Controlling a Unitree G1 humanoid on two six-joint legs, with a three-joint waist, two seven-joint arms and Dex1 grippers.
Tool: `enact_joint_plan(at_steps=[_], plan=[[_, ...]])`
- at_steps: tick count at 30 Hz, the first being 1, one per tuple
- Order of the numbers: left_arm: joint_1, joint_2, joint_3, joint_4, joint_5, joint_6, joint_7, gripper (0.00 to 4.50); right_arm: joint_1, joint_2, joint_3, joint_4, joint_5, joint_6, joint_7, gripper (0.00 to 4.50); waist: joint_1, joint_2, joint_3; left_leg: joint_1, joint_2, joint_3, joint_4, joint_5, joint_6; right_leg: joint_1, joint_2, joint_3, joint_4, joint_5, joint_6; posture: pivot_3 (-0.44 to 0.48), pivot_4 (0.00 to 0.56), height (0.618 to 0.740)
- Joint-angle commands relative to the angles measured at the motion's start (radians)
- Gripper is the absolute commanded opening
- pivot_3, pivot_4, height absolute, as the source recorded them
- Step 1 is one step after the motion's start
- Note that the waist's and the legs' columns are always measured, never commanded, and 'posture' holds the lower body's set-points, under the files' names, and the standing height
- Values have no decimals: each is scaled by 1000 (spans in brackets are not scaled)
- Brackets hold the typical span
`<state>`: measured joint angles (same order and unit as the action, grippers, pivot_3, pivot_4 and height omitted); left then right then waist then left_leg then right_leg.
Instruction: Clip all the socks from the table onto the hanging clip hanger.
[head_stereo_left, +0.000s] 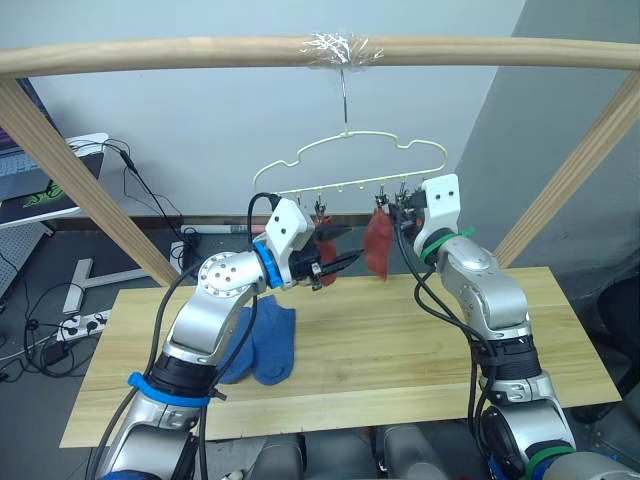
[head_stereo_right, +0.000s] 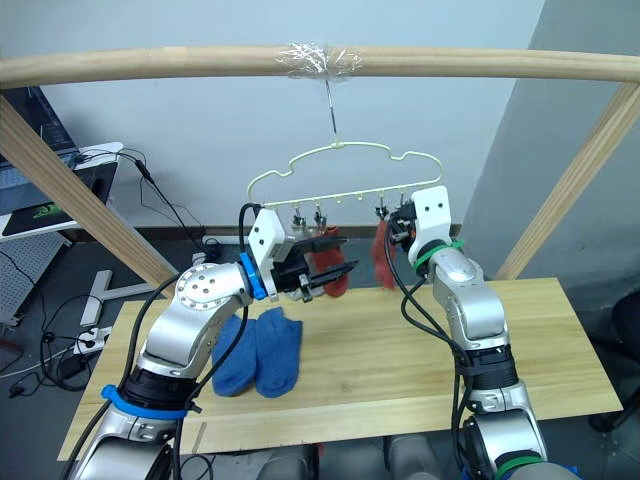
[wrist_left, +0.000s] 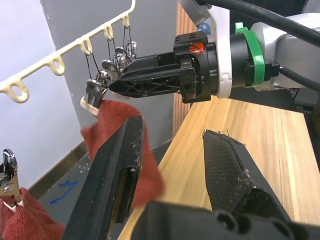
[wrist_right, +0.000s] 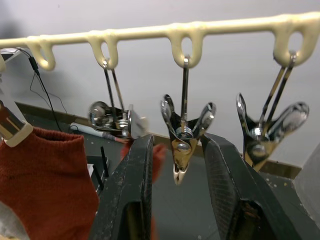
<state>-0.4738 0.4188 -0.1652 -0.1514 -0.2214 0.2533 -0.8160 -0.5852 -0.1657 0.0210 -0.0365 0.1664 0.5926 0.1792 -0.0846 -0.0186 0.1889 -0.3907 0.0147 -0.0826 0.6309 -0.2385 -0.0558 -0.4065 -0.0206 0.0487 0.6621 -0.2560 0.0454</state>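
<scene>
A wooden pole frame (head_stereo_left: 200, 52) spans the top, tape (head_stereo_left: 338, 48) at its middle, with a laptop (head_stereo_left: 25, 180) and floor cables (head_stereo_left: 50, 320) at left.

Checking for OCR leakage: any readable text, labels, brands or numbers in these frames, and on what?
None can be read.
Orange label on the right end effector, at its base: print too small to read.
Green logo on the laptop lid at far left: a shape, no legible letters.
</scene>
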Motion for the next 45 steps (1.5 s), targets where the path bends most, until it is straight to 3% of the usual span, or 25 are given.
enact_joint_plan(at_steps=[1,15,19,45], plan=[[-20,-10,30,-44,-38,10,5,2194,-39,2,-5,-2,-7,-47,11,1544,0,0,0,0,0,0,0,0,0,0,0,0,0,0,0,-60,163,737],[-35,-9,44,-58,-84,41,2,2194,-86,12,-13,89,0,-127,50,1544,0,0,0,0,0,0,0,0,0,0,0,0,0,0,0,-53,165,737],[-32,-7,44,-62,-84,43,4,2194,-84,16,-8,92,-8,-132,49,2360,0,0,0,0,0,0,0,0,0,0,0,0,0,0,0,-52,166,737],[-31,-15,38,-70,-86,51,6,2194,-102,46,-13,119,22,-128,78,2360,0,0,0,0,0,0,0,0,0,0,0,0,1,0,0,-48,170,737]])
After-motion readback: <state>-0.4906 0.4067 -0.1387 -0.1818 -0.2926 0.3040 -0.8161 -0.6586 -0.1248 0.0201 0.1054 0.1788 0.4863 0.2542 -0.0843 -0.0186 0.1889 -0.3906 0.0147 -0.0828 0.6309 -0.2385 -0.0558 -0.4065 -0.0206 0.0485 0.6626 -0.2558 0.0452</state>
